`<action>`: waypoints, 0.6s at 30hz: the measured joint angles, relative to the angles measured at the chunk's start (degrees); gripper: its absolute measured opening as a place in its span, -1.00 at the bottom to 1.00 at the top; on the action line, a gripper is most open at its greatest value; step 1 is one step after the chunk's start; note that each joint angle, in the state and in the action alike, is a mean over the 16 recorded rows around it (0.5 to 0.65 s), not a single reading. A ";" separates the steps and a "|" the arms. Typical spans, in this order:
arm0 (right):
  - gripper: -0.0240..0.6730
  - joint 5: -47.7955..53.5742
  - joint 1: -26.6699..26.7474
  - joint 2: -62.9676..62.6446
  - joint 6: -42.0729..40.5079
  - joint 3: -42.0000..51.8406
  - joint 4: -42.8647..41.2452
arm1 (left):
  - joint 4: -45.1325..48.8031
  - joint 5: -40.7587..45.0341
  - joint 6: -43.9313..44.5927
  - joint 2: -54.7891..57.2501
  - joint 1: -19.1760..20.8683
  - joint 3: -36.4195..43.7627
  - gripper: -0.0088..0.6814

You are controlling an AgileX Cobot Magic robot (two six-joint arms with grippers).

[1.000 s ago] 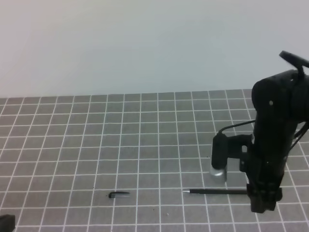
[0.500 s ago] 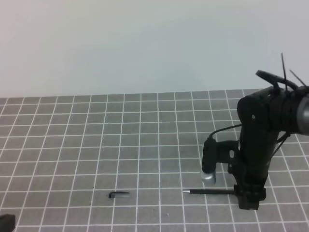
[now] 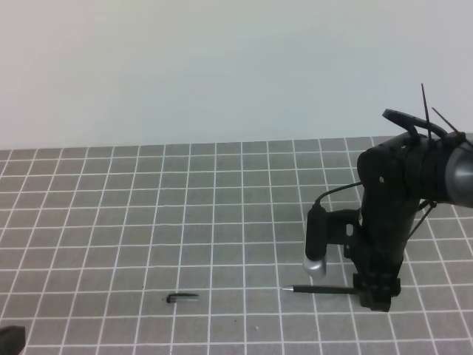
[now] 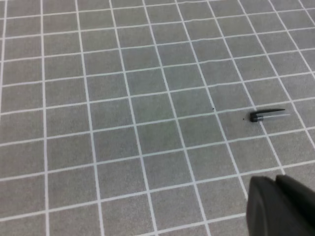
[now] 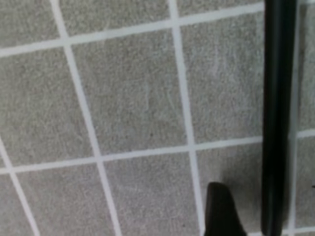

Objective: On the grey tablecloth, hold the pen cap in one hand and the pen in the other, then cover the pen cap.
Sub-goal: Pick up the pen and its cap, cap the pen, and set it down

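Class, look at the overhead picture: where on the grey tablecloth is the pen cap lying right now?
In the exterior high view the pen cap lies low and left of centre on the grey tablecloth, well left of the pen and the right claw, with nothing holding it.

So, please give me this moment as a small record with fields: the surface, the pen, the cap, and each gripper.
surface: grey tablecloth with a white grid
pen: pen is held just above the cloth, silvery tip pointing left
pen cap: pen cap lies apart, to the left of the pen, untouched
right gripper: right gripper is low over the pen's rear end, closed, pen gripped
left gripper: left gripper is shut, holds nothing, well away from the cap
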 joint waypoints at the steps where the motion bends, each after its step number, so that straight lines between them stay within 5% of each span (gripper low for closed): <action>1: 0.21 -0.17 0.00 0.07 -0.09 -0.01 -0.01 | -0.01 -0.05 0.01 0.00 0.00 0.03 -0.98; 9: 0.08 -0.57 0.00 0.67 -1.07 -0.11 -0.15 | -0.03 -0.20 0.10 0.00 0.00 0.07 -0.98; 18: -0.37 1.68 0.00 1.04 -2.19 -0.55 -0.54 | -0.03 -0.24 0.36 0.00 0.00 0.07 -0.98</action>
